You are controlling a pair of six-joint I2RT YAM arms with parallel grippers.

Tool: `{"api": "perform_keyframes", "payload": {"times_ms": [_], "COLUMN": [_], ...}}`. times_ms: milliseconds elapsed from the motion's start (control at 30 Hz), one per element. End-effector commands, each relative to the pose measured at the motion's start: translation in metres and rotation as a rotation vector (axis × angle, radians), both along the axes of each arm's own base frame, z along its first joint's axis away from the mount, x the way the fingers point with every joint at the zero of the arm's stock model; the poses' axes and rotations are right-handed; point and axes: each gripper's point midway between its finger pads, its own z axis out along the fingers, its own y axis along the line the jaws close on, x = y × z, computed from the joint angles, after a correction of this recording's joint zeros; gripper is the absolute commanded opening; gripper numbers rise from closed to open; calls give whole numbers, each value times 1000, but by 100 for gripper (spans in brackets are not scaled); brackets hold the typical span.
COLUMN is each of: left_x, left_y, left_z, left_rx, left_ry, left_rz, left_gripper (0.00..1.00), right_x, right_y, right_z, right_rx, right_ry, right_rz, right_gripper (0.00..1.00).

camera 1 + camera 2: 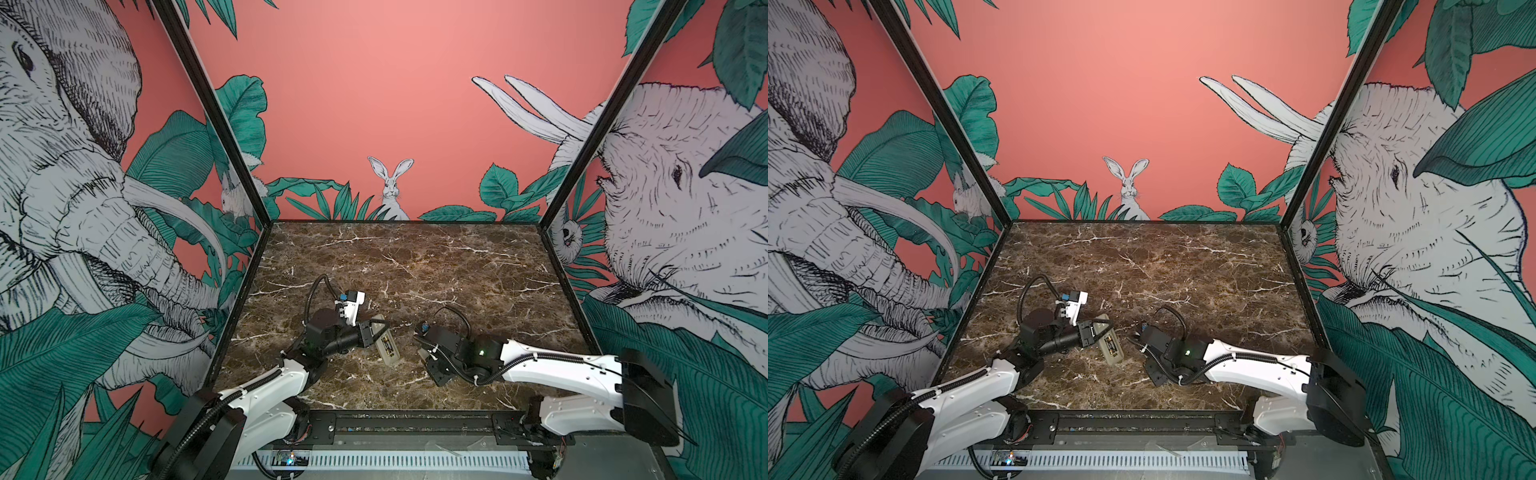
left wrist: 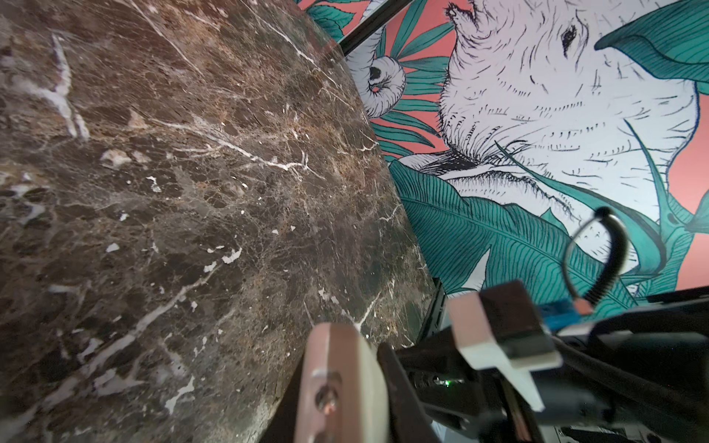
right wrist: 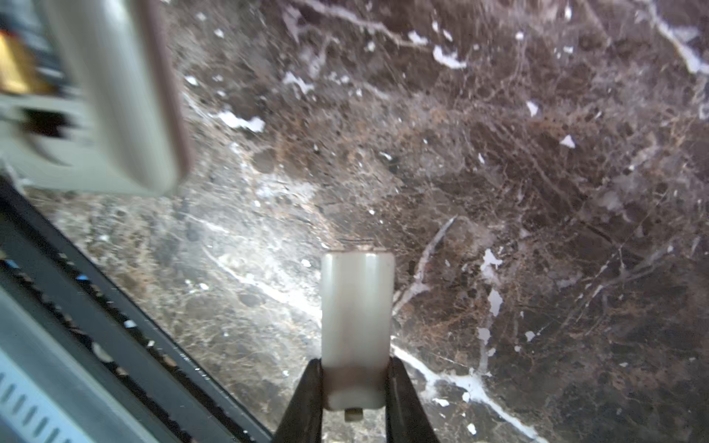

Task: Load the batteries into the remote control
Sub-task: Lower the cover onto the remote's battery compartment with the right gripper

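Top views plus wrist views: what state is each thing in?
Slim beige-backed plastic remote control: back up, battery bay uncovered, gripped at its far end.
Two small dark gold-banded batteries: lying in the bay.
Pale rectangular plastic cover: off the remote control, gripped.
Left tool: shut on the remote control.
Right tool: shut on the cover.

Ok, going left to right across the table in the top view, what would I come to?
left gripper → remote control → right gripper. The batteries sit inside the remote's open bay, so I've left them out.
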Motion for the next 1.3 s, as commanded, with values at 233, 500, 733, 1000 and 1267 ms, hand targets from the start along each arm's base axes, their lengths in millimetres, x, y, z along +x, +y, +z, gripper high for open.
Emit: {"api": "perform_keyframes", "payload": {"times_ms": [233,500,733,1000,1267], "left_x": [13,14,13,11,11], "left_y": [0,1,0,0,-1], "left_z": [15,14,14,13,13], "left_rx": [-58,-53,-50,-43,-45], "left_ry": [-32,-33,-38,-41,-46], "left_rz": [63,70,66,59,55], "left_gripper": [0,0,0,0,0], "right_x": [11,14,17,19,21], "right_y": [51,68,78,79,84], "right_z": [52,61,60,57,49], "right_rx": [120,132,76,61,61], "right_ry": [-86,-72,-52,-43,-26], "right_rz": [19,27,37,31,32], "right_gripper": [15,16,16,17,17]}}
